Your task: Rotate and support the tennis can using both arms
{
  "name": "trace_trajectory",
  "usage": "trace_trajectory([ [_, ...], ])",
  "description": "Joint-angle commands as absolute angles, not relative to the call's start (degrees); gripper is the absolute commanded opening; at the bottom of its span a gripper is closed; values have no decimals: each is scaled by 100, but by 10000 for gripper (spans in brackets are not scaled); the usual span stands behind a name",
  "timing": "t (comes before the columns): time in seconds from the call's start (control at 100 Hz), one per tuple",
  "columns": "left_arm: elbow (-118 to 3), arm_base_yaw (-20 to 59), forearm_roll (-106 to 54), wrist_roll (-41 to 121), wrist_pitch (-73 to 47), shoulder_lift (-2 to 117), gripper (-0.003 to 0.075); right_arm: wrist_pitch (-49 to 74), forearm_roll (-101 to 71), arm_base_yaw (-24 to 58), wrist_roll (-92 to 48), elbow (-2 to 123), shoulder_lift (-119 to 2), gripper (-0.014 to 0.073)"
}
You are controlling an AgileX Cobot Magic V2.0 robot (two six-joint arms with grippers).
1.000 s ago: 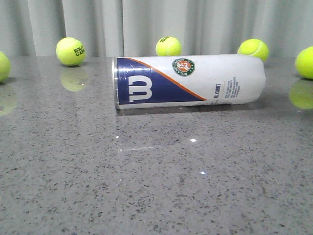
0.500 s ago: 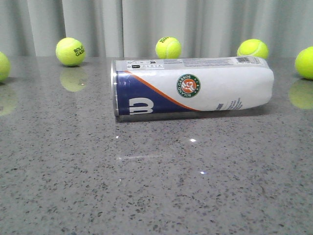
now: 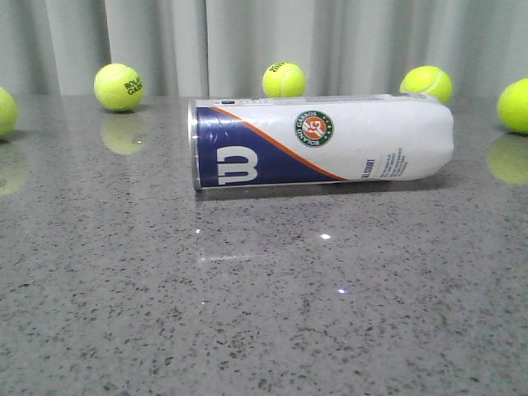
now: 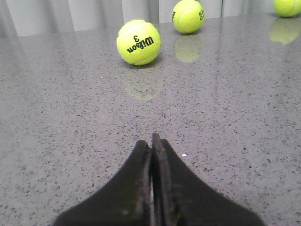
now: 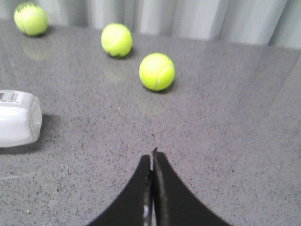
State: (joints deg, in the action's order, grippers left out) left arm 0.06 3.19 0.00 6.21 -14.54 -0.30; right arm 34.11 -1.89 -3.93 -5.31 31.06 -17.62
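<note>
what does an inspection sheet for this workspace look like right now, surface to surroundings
surface: grey speckled stone tabletop, glossy, reflecting the balls.
job's things: tall white cylindrical tennis can with navy panel lies on its side, metal-rimmed end toward the left, untouched by either arm.
clutter: yellow-green tennis balls along the far edge, one printed, one behind the can; another marked Wilson 3.
grippers: left gripper shut, empty; right gripper shut, empty, can's end off to its side.
cables: nothing seen.
surroundings: pale pleated curtain.
</note>
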Motion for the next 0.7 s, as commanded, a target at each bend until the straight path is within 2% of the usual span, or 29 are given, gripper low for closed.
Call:
trace_trajectory([
  [0.0,265,349,0,577,-998,-226,-19,2825,-196,-435,-597,3089,-1345,-71],
  [0.27,265,349,0,577,-998,-226,-19,2979,-196,-435,-597,2774,-176,-71],
  [0.5,265,349,0,577,-985,-226,-19,3036,-196,-435,-597,2749,-112,-71],
  [0.69,255,349,0,577,-509,-226,-19,3036,-196,-435,-597,2749,-112,-71],
])
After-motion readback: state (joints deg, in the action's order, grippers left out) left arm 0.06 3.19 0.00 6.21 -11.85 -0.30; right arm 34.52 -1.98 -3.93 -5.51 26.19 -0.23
